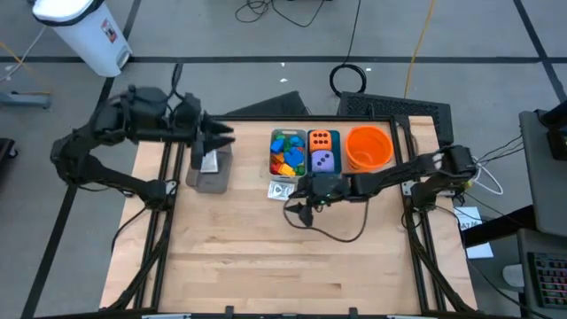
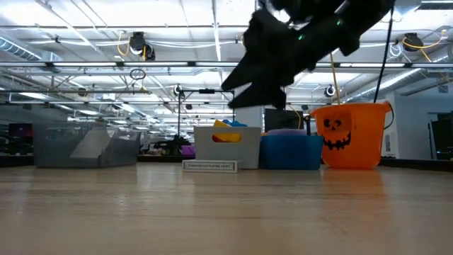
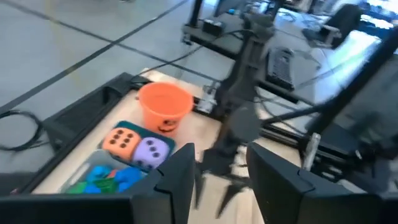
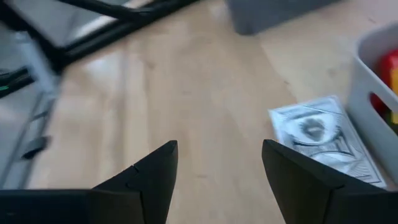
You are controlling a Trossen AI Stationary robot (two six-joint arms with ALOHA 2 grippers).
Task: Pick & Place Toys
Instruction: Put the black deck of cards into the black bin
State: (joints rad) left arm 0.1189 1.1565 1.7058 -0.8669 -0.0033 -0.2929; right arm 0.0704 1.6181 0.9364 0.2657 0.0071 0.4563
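Note:
A white printed packet [image 1: 280,189] lies flat on the table against the near side of a light grey bin [image 1: 274,168] full of coloured bricks [image 1: 285,152]. An orange die [image 1: 322,140] and a purple die [image 1: 324,161] sit in the teal bin [image 1: 337,152] beside it. My right gripper [image 1: 297,211] hangs open above the table, just near and right of the packet [image 4: 323,140], with nothing between its fingers. My left gripper [image 1: 223,136] is open and empty, raised over a dark grey bin [image 1: 211,170] at the far left.
An orange pumpkin-faced bucket [image 1: 368,146] stands right of the teal bin. The dark grey bin holds something white [image 1: 209,160]. A cable [image 1: 341,232] loops in the air below my right arm. The near half of the wooden table [image 1: 266,275] is bare wood.

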